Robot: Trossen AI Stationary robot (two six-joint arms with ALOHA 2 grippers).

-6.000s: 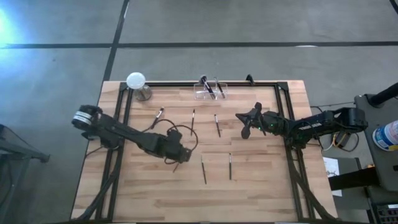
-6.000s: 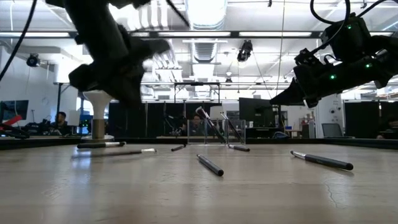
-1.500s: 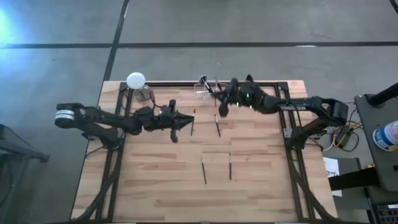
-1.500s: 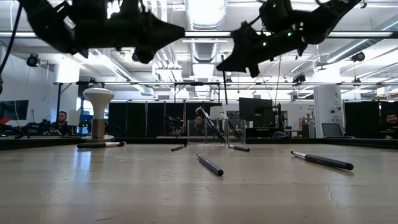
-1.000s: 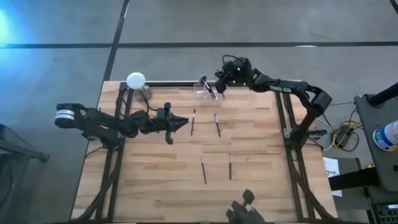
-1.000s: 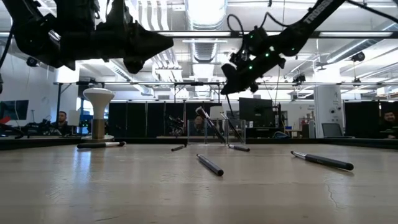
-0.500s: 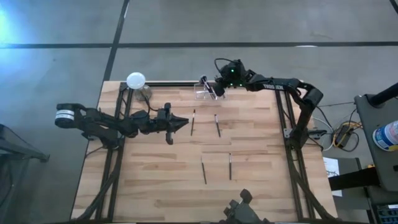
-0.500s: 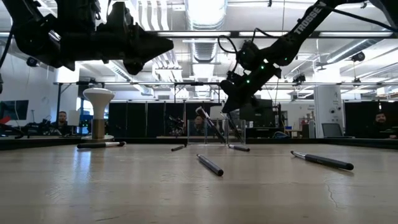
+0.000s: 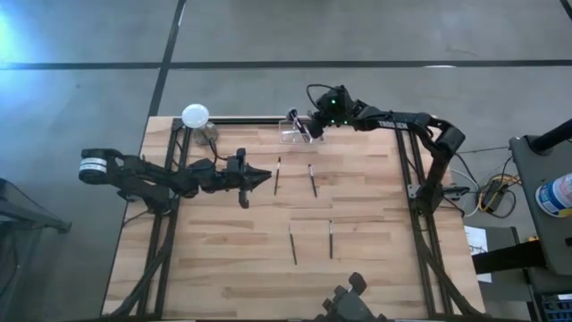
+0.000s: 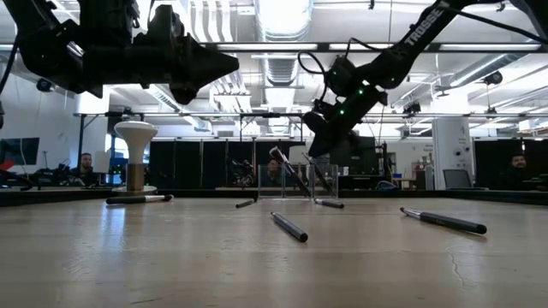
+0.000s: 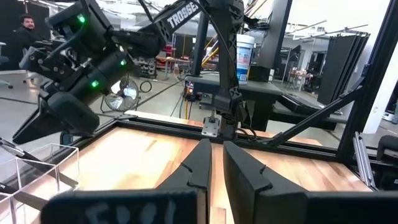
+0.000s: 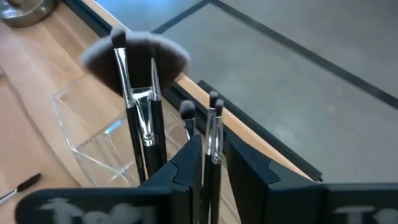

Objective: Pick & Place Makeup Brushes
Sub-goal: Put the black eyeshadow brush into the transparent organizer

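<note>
The right gripper (image 9: 313,128) hangs over the clear holder (image 9: 302,132) at the upper centre of the high view. A slim brush (image 12: 213,134) stands between its jaws, head up; whether they clamp it cannot be told. A fan-headed brush and slimmer ones lean in the holder beside it. To finish well, the jaws should part fully and lift straight up, sparing the leaning handles. The left gripper (image 9: 264,178), jaws almost together and empty, waits left of centre near five loose brushes (image 9: 292,245) on the counter (image 9: 375,268). The holder sits against the counter's far edge; open room lies in the lower half
</note>
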